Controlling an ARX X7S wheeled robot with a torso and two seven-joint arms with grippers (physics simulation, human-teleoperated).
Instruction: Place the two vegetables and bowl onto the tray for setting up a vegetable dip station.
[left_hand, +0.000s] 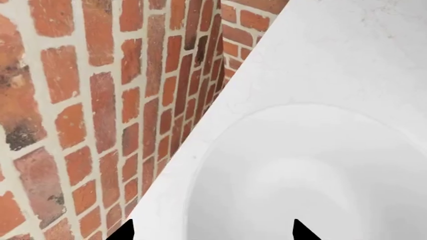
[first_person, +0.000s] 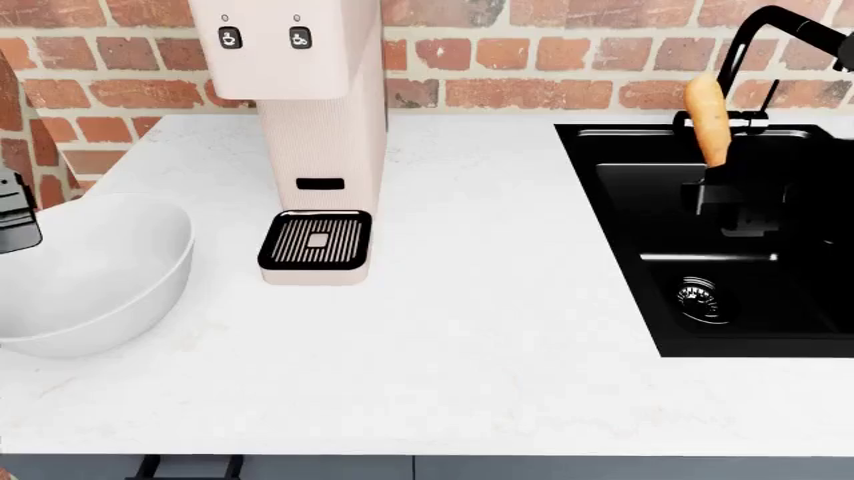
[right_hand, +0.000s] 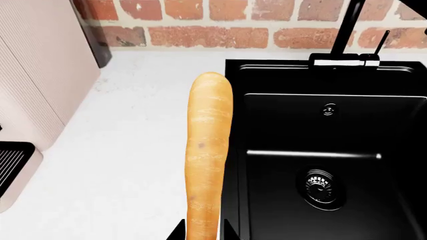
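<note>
A: Two grippers to log. Item one, the right gripper (right_hand: 203, 234): jaws pressed in on the narrow end of the carrot (right_hand: 207, 155), one dark tip showing on either side of it at the edge of the right wrist view.

B: And the carrot's position?

A: Held upright, blunt end uppermost, clear of every surface. In the head view the carrot (first_person: 706, 118) stands above the black gripper body (first_person: 731, 195), over the black sink (first_person: 747, 300), in front of the faucet (first_person: 781, 45). The sink's drain (right_hand: 324, 187) lies below and to one side.

B: Item two?

A: The left gripper (left_hand: 213, 234): only two black tips visible in the left wrist view, set wide, one over the countertop (left_hand: 333, 55) by the brick wall (left_hand: 100, 100), the other over the bowl (left_hand: 313, 175). Apart, nothing between them that I can confirm as gripped. Whether either tip touches the rim, I cannot tell.

B: Bowl's location?

A: The bowl (first_person: 87, 280) sits on the white countertop at the far left of the head view, upright, interior plain white. A dark piece of the left arm (first_person: 14, 215) shows just above its rim.

B: Surroundings?

A: One pale pink coffee machine (first_person: 314, 130) with a black drip grille (first_person: 316, 240), standing between the bowl and the sink, against the brick wall. Cucumber and tray: not located in any view.
</note>
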